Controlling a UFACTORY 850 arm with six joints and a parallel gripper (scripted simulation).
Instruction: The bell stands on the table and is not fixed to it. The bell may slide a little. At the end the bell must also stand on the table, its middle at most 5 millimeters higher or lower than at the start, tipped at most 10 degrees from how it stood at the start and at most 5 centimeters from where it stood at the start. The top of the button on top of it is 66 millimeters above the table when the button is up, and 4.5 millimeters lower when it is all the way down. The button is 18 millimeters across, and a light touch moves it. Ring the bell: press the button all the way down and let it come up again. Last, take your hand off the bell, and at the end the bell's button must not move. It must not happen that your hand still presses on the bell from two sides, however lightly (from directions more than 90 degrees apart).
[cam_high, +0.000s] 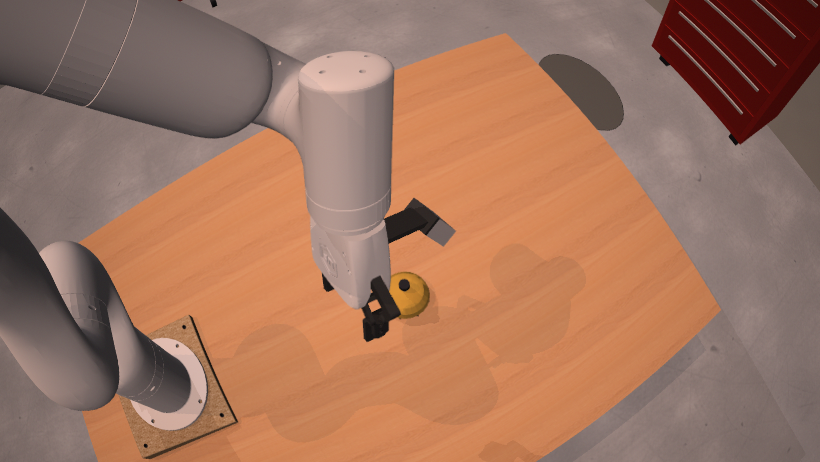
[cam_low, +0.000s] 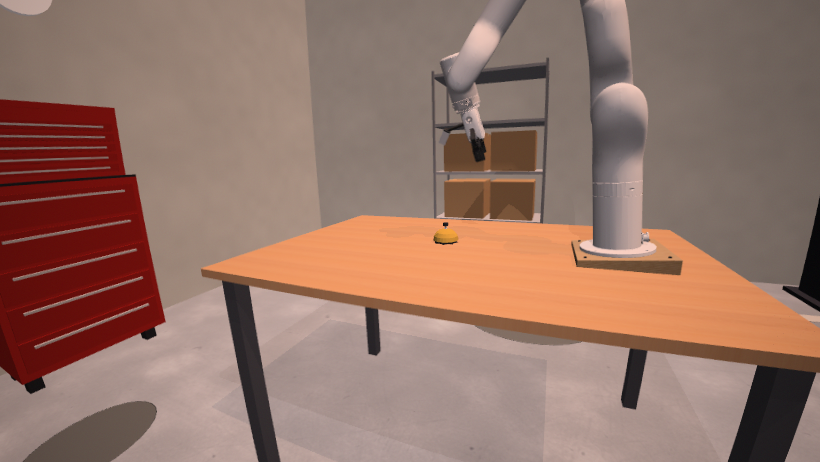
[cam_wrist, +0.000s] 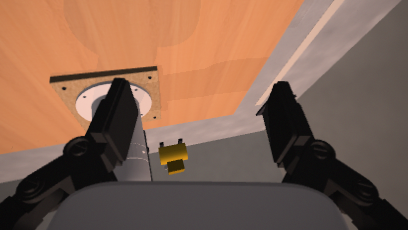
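On the wooden table (cam_low: 516, 286), the yellow bell (cam_low: 445, 235) stands upright; the gripper (cam_low: 477, 150) hangs high above, jaws spread wide, empty.

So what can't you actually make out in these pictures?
- Top view: the tool covers the near edge of the bell.
- Exterior view: the bell's button is too small to tell up from down.
- Wrist view: the bell is out of frame.
- Exterior view: boxes hide the shelf rack's back.
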